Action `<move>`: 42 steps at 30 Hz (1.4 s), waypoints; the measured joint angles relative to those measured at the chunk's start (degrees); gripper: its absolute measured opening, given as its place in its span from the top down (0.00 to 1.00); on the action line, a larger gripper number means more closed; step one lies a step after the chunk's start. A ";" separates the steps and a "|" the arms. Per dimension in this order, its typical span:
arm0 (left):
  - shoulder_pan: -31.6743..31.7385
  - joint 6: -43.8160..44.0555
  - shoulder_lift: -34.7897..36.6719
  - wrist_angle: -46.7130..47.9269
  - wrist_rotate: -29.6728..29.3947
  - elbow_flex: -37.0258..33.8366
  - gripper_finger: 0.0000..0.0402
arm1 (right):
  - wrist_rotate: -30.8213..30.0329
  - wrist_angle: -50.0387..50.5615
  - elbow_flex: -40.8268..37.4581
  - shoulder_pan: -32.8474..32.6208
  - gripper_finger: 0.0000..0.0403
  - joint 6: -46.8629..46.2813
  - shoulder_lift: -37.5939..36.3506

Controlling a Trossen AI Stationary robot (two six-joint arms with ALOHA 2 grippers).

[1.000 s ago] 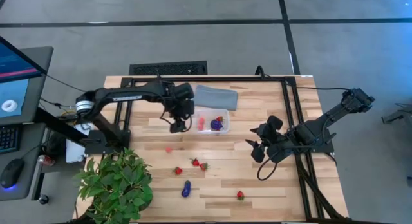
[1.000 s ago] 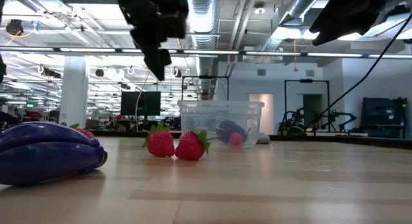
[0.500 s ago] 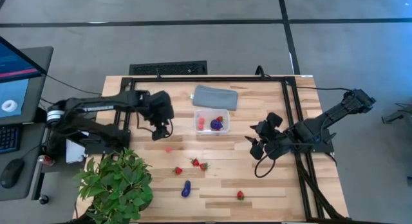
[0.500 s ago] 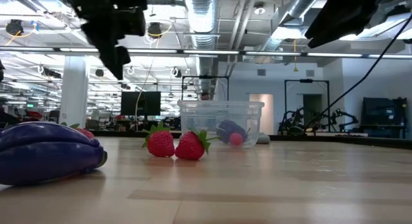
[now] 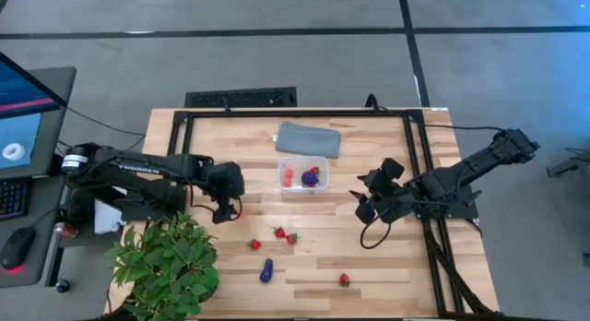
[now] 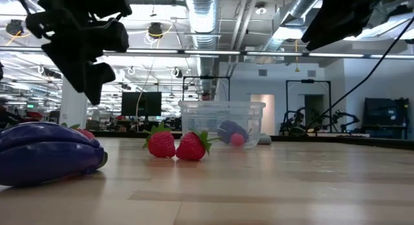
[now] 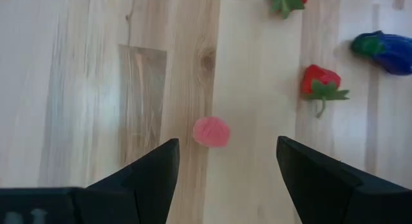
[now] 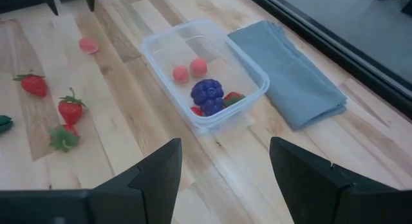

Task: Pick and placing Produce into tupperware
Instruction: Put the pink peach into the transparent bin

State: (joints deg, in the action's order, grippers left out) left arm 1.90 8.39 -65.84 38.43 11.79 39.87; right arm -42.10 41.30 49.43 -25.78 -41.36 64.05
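From above, the left gripper [image 5: 228, 208] hovers beside a pink fruit [image 5: 241, 213] left of the tupperware [image 5: 304, 175]; its wrist view shows open jaws straddling that fruit [image 7: 212, 132], while the right gripper [image 8: 222, 176] waits open near the tupperware [image 8: 205, 73].

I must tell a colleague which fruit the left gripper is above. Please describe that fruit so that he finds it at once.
Start at the tupperware in the middle of the table and go toward the left gripper. On bare wood right beside its open fingers lies the pink piece. Unlike the strawberries nearby, it is small, round, pale pink and leafless.
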 joint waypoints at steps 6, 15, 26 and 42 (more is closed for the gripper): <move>-3.98 1.92 -0.13 -3.40 -4.80 -2.45 0.38 | 0.03 -0.01 0.00 0.09 0.35 0.10 0.00; -7.71 1.42 -1.90 -4.15 -9.59 -2.66 0.38 | 0.04 -0.73 0.00 1.13 0.35 1.35 0.00; -7.75 -0.49 -9.51 -7.26 -7.94 -2.64 0.38 | 0.06 -1.74 -0.02 1.18 0.35 2.41 0.01; -7.74 -0.61 -17.49 -11.49 -7.52 -2.64 0.38 | 0.12 -2.62 -0.02 1.18 0.35 2.83 0.01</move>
State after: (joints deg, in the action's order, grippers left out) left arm -5.85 7.77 -83.34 26.94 4.27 37.23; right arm -41.99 38.68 49.41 -24.60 -38.53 64.06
